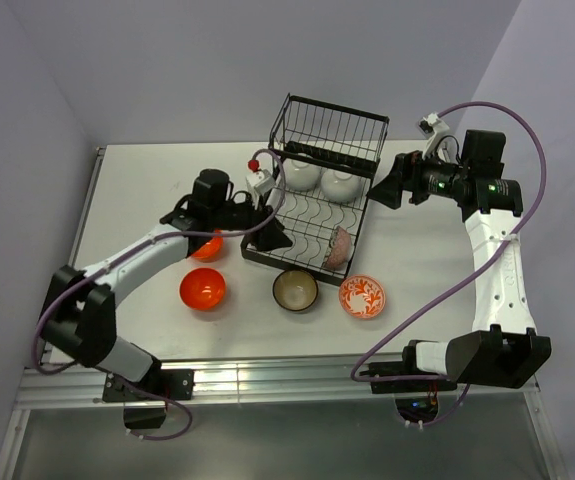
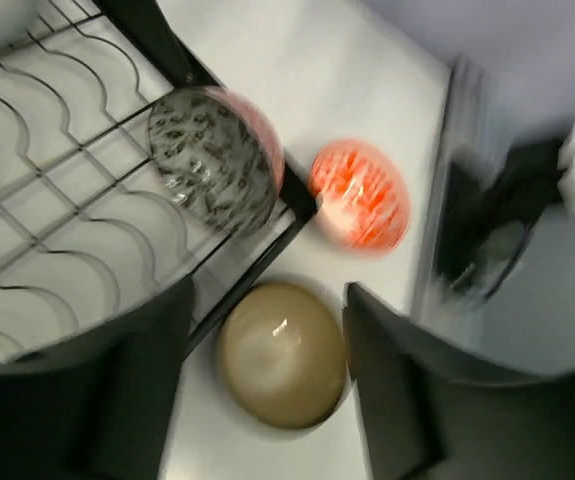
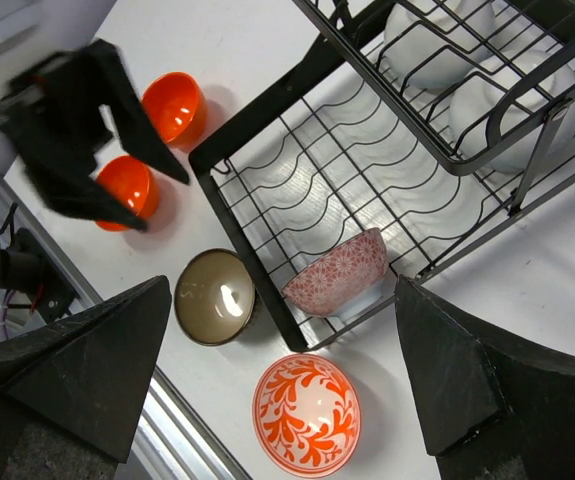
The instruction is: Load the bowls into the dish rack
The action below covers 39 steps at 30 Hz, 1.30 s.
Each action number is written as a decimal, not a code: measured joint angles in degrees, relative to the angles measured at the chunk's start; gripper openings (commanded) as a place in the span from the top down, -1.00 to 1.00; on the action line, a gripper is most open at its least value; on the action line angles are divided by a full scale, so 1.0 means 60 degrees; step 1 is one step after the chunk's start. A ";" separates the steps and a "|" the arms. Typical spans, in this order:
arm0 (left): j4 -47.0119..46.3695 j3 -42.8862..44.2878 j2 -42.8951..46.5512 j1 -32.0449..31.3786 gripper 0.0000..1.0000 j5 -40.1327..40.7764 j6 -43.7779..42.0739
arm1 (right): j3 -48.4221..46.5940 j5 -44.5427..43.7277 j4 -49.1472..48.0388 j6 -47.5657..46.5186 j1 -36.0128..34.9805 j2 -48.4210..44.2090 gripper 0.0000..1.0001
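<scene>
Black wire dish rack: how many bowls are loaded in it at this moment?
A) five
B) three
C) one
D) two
B: in the black wire dish rack, one white round bowl and a second white bowl sit at the raised basket end, and a pink patterned bowl leans tilted in the flat tray.

robot lab bench: bare white table [image 1: 137,180], plain lavender walls [image 1: 167,60], aluminium frame rail [image 1: 267,375]

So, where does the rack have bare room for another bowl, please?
The dish rack slots are bare between the white bowls behind and the patterned bowl at its near-right corner. Crowded in front: brown bowl, orange-and-white bowl.
</scene>
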<state>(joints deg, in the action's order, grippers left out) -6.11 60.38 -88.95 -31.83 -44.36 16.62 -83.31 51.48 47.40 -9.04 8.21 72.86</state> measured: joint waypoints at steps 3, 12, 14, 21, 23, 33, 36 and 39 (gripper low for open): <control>0.2178 0.0259 0.0794 0.0004 -0.40 -0.0499 -0.3235 | 0.0015 0.0000 0.0007 0.0000 0.0000 -0.0011 -1.00; 0.6696 0.0266 0.1140 -0.2178 -0.32 0.0288 -1.0721 | 0.0015 0.0000 0.0076 0.0004 0.0000 -0.0011 -1.00; 0.6900 0.0036 0.1140 -0.2696 -0.30 0.0798 -1.1653 | 0.0015 0.0000 0.0113 0.0004 0.0000 -0.0011 -1.00; 0.6849 -0.0018 0.0277 -0.3504 -0.24 0.1956 -1.2987 | 0.0015 0.0015 0.0240 0.0000 0.0000 -0.0011 -1.00; 0.6830 0.0062 -0.0124 -0.3501 -0.20 0.2171 -1.3125 | 0.0015 0.0033 0.0248 0.0000 0.0007 -0.0011 -1.00; 0.7096 0.0561 -0.1311 -0.3559 0.50 0.2743 -1.3584 | 0.0011 0.0036 0.0262 0.0000 0.0007 0.0189 -1.00; 0.7289 0.0561 -0.1315 -0.3610 0.63 0.2728 -1.3588 | 0.0011 0.0036 0.0270 0.0000 0.0007 0.0284 -1.00; 0.7399 0.0568 -0.1304 -0.3676 0.72 0.2692 -1.3588 | 0.0007 0.0040 0.0284 0.0000 0.0007 0.0382 -1.00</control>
<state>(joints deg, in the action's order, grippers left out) 38.28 63.79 -96.77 -53.89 -28.21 -64.90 -83.26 51.72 49.10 -9.04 8.25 75.16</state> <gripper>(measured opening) 0.168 0.997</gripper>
